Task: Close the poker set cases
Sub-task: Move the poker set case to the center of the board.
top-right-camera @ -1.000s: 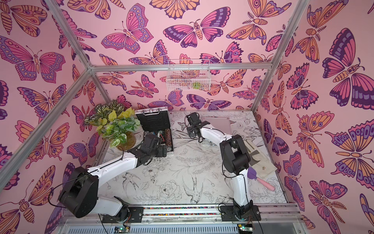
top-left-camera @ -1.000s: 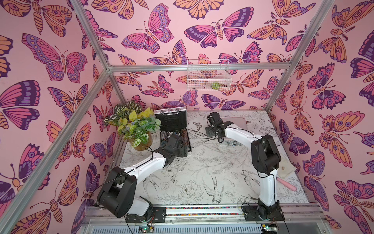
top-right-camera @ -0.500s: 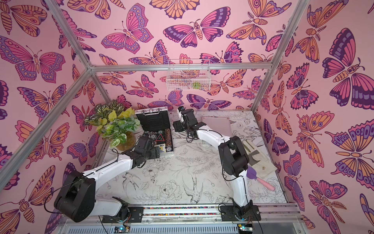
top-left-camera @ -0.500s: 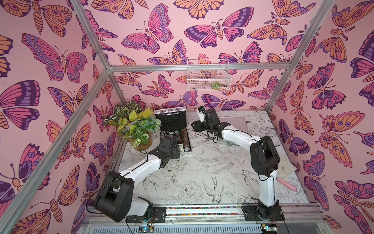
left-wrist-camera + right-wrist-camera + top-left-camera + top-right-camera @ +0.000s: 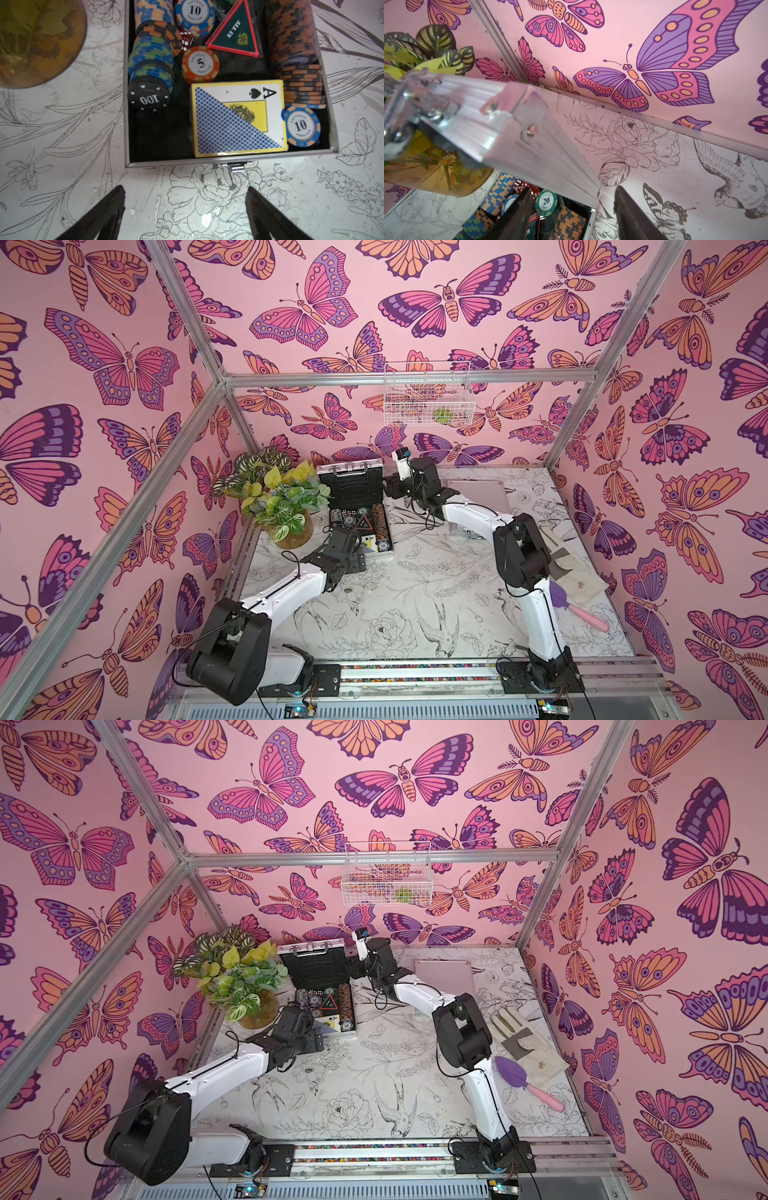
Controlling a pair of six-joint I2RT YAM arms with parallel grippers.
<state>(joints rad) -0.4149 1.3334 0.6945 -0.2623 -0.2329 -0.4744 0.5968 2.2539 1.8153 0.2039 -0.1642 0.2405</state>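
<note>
At the far left of the tabletop [image 5: 395, 605] stands a potted plant [image 5: 278, 497], just beside the open case [image 5: 351, 489].

The left end effector [image 5: 185, 190] is open, with its two black fingers [image 5: 108, 209] wide apart and nothing between them. It hovers over the tabletop just in front of the front wall of this case, where a small metal latch [image 5: 234, 167] hangs down.

The open case is a silver aluminium box with black lining. It sits toward the back of the tabletop, left of the middle. Its lid [image 5: 313, 965] stands up, tilted a little backward, with a handle on the top edge. In the left wrist view, the base holds rows of striped poker chips [image 5: 151, 60], loose chips marked 5, 10 and 100, red dice [image 5: 186, 41], a green triangle with the words ALL IN [image 5: 236, 31], and a deck of cards [image 5: 239, 118] showing the ace of spades.

The right end effector [image 5: 572, 189] is at the right side of the lid. Its fingers are apart: one is over the chips inside the case and the other is outside the side wall, with the lower corner of the ribbed lid between them. I cannot tell if a finger touches the lid.

More to the right, behind the right arm, a second case [image 5: 478, 493] lies flat and shut. Its smooth top reflects the pink wall.

At the right edge lie a pale glove [image 5: 523, 1044] and a purple trowel [image 5: 523, 1081] with a pink handle.
</note>
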